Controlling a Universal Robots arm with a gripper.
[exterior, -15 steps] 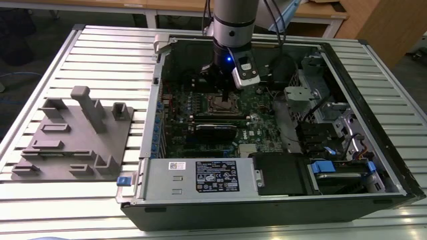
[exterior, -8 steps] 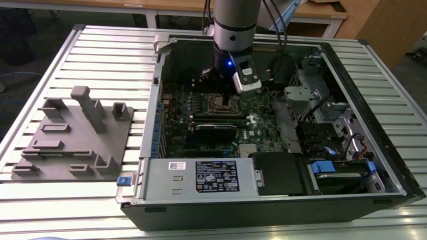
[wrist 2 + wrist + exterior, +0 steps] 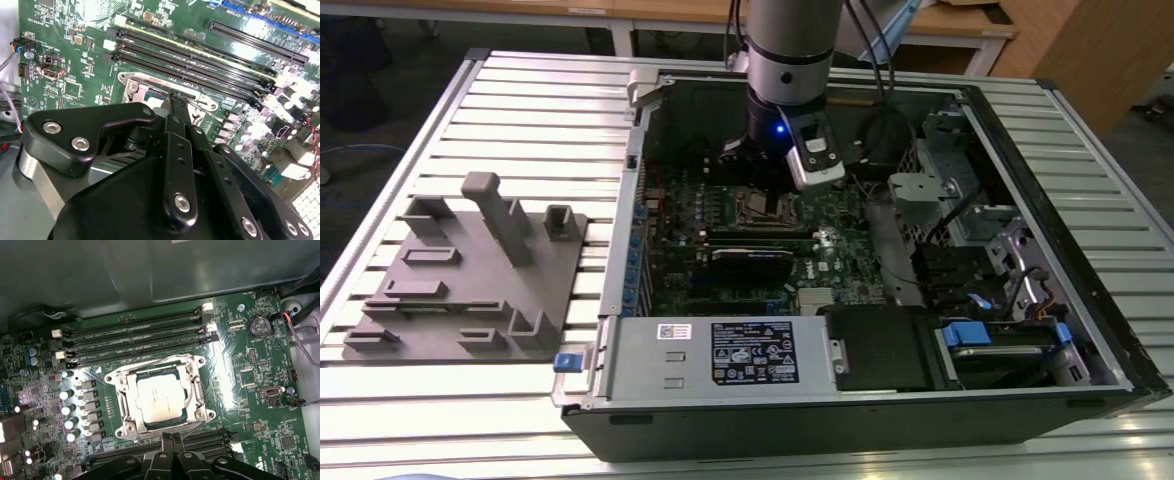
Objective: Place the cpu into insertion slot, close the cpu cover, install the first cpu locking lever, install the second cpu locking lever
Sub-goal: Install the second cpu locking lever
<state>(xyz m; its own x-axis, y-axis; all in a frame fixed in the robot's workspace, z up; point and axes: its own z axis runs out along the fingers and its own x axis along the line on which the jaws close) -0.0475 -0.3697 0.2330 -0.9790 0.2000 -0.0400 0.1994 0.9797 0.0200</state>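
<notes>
The cpu lies flat in the insertion slot, its silver top showing. The cpu cover lies down around it as a metal frame. A thin wire locking lever runs along the socket's edge nearest my gripper. My gripper hangs just above that edge with its two black fingers pressed together, the tips at the lever wire. They do not pinch the wire; whether they touch it is unclear. In the exterior view the gripper stands over the socket inside the open computer case.
Long black memory slots run beside the socket. Capacitors stand in a row on another side. The case walls, a black expansion card, the power supply and drive cages ring the motherboard. A grey fixture plate sits at the exterior view's left.
</notes>
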